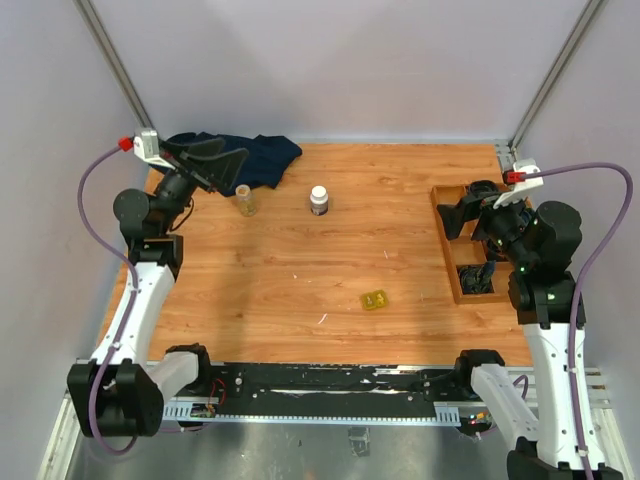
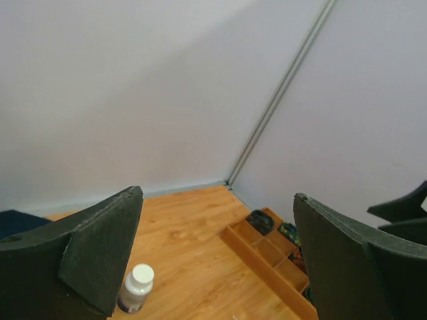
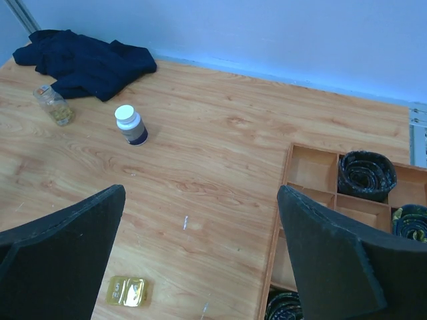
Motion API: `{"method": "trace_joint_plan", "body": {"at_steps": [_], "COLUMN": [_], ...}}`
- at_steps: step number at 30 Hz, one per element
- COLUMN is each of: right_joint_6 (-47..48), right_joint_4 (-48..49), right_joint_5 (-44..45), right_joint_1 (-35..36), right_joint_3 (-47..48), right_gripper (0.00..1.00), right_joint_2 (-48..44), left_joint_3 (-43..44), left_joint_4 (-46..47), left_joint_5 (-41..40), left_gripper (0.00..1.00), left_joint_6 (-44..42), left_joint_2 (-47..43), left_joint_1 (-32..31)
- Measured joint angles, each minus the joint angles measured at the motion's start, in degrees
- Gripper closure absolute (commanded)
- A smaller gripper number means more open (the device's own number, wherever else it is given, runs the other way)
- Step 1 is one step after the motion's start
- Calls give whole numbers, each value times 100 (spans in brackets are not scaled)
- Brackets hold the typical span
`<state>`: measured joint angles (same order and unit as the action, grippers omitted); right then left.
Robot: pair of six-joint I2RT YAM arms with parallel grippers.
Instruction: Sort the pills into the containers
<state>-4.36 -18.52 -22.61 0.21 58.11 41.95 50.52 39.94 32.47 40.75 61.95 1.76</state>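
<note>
Both claws wide open and empty over the wooden table, the two pill containers lying apart.

The left gripper hangs above the far left corner, jaws spread fully, nothing between them. Just right of it stands the small clear amber-tinted cylindrical vial, upright, with something yellowish in its bottom, near the edge of a crumpled dark blue cloth. A white-capped bottle stands upright to the right of the vial, apart from it. The small flat translucent yellow squarish case lies on bare table nearer the arms, right of centre, well apart from both. The right gripper hovers at the right side over the brown wooden compartment tray, jaws equally wide, gripping nothing; dark coiled items sit in some tray compartments.
</note>
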Motion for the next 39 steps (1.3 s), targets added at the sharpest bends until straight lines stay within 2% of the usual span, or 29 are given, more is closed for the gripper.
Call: {"method": "trace_joint_plan", "body": {"at_steps": [6,10,14,17,19,22,26,32,39], "right_joint_6": [44,236,501,981,1458,1963,2955,4712,6046], "right_joint_4": [-52,13,223,382,496,509,367,-299,-975], "right_joint_5": [-354,-1071,-1891,-2817,-3571,-4116,-4684,-4937,-4621], "right_joint_1": [0,0,0,2,2,2,2,142,695], "right_joint_3": [46,33,-136,-426,-728,-970,-1266,-1377,-1377], "right_gripper": [2,2,2,2,2,2,2,2,2], "right_joint_2": [116,260,372,474,577,656,669,855,1132], "left_joint_3": [-1427,-2583,-3178,-3462,-3600,-3722,-4076,-4382,-4393], "left_joint_4": [636,1613,2197,2350,2262,2164,2142,2011,1982], "left_joint_5": [131,275,481,455,352,118,-267,-894,-1394], "left_gripper": [1,1,2,4,4,4,4,4,6], "left_joint_6": [61,404,654,382,-170,-1172,-2358,-3595,-4452], "left_joint_2": [-820,-1080,-1056,-1244,-1513,-1823,-1906,-1270,-420], "left_joint_1": [-2,-2,-162,-811,-1613,-2741,-3823,-5027,-5626]}}
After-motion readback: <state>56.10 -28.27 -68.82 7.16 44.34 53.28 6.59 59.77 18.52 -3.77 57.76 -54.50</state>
